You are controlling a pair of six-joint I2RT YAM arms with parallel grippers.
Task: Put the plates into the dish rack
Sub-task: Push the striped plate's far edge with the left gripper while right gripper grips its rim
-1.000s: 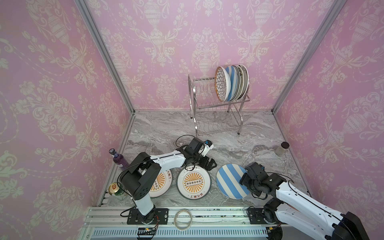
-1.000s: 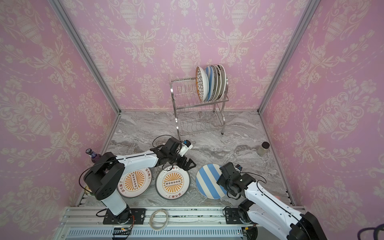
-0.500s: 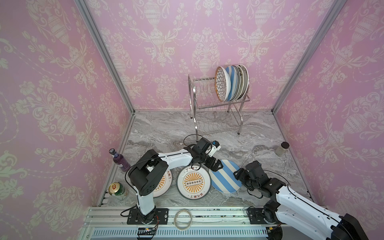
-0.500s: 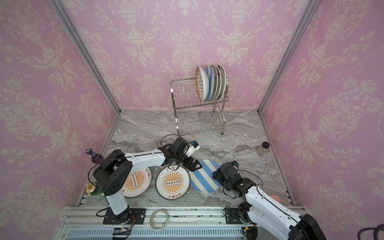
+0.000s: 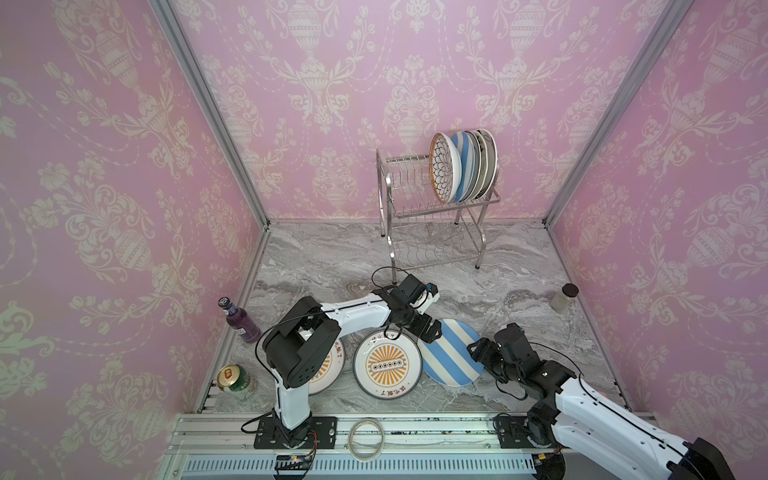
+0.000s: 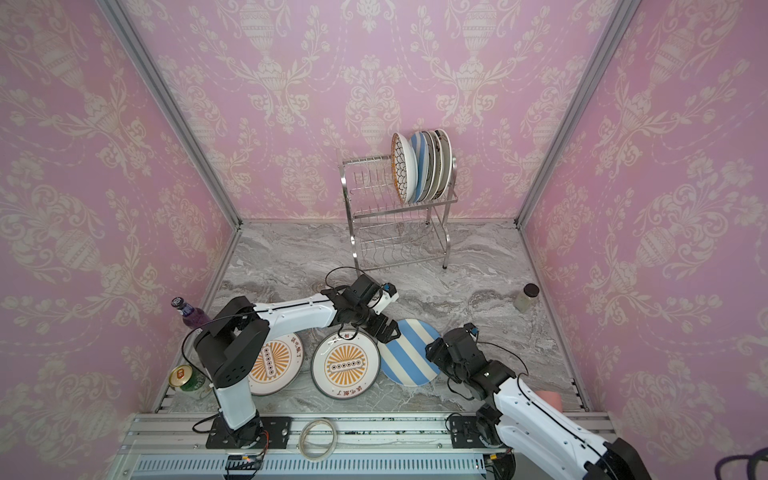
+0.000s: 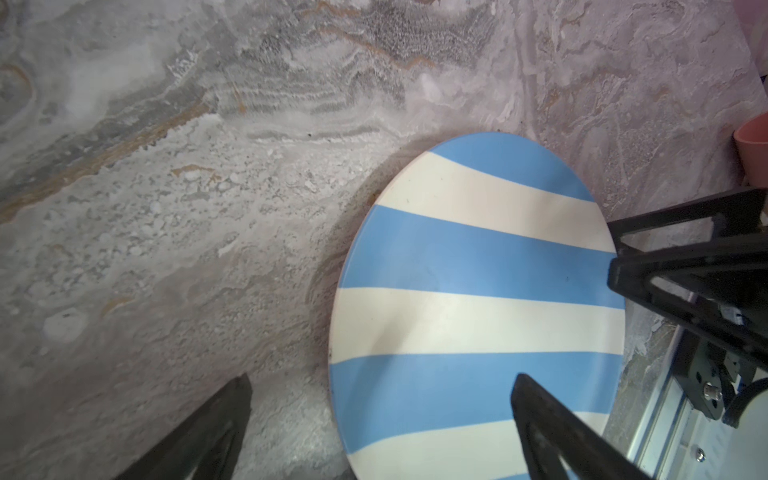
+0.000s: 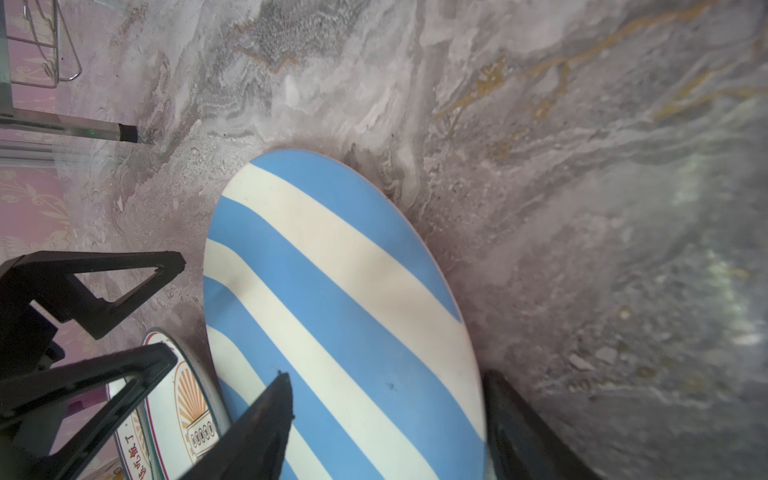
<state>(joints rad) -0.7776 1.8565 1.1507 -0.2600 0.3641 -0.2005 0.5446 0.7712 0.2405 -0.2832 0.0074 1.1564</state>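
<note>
**On the tabletop (image 5: 332, 266), a striped plate (image 5: 451, 357) flanked by both jaws**

We find the right jaws apart, astride its right rim; the left jaws, also apart, straddle its far-left rim. The rack (image 5: 446, 209) stands well beyond, top tier part filled.

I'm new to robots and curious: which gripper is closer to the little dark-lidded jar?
Right. The right gripper is at the edge of the striped plate toward the jar; the left gripper is at its opposite edge.
</note>
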